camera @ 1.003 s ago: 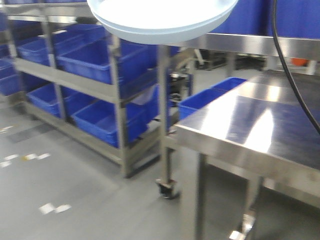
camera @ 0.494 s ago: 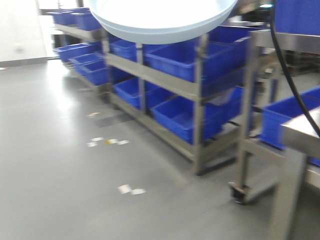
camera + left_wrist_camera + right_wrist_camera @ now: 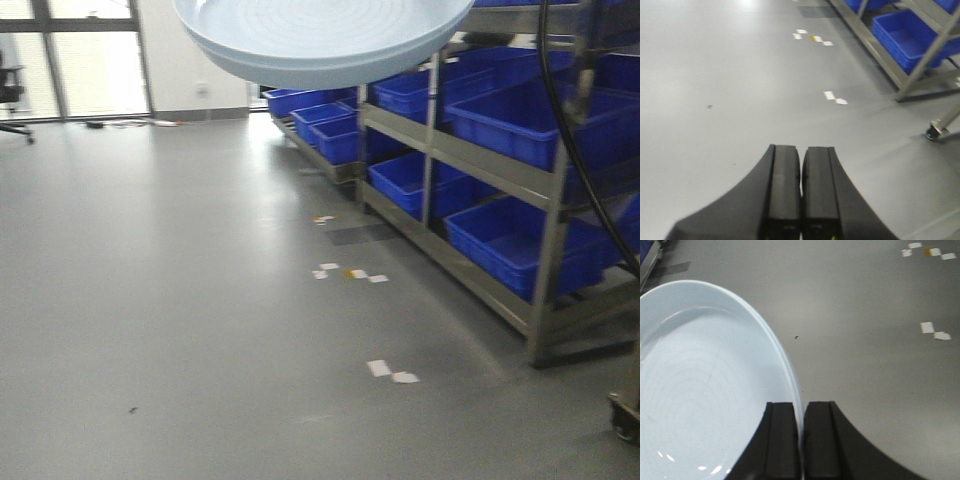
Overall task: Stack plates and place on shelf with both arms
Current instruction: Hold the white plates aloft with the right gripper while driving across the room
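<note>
The grey floor is running smooth and slightly glossy across an open hall, and it is carrying small white tape scraps in a loose line beside the rack. Tall windows are letting in daylight at the far left, with a dark chair showing at that edge. A black cable is hanging down the right side of the front view, and a caster is sitting at the bottom right corner.

The shelf is standing along your right, its steel tiers holding blue crates in rows. Those nearest you are showing only plain blue insides; you cannot see into the farther ones.

Your right gripper is pinching the rim of the plate, which is hanging in the air over the floor, well apart from the shelf. You can see no second plate lying beneath it.

Your left gripper is holding its fingers pressed together with nothing between them, above bare floor.
</note>
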`<state>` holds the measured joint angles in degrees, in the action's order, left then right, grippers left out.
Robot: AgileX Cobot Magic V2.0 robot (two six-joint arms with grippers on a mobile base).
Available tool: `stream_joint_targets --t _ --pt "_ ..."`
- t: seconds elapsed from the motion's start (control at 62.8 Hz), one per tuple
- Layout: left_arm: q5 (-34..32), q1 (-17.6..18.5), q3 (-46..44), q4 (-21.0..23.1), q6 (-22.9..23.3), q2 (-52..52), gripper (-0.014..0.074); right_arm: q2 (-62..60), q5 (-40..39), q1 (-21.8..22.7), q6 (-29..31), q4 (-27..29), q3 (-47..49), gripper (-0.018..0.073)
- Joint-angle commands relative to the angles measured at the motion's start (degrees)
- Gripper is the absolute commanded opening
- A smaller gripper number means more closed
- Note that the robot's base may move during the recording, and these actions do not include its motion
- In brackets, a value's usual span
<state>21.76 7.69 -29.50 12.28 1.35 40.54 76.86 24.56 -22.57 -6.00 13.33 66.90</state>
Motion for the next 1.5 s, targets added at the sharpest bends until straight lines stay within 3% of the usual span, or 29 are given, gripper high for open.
stream_joint_targets --t 0.0,1.481 --pt "-4.46 -0.01 -1.60 0.50 0.26 -0.37 0.0090 -2.30 -4.84 -0.03 0.25 0.82 1.83 0.0033" --pt "-4.46 -0.01 -1.60 0.50 0.26 -0.37 0.0090 -2.30 -4.84 -0.03 0.25 0.82 1.83 0.0033"
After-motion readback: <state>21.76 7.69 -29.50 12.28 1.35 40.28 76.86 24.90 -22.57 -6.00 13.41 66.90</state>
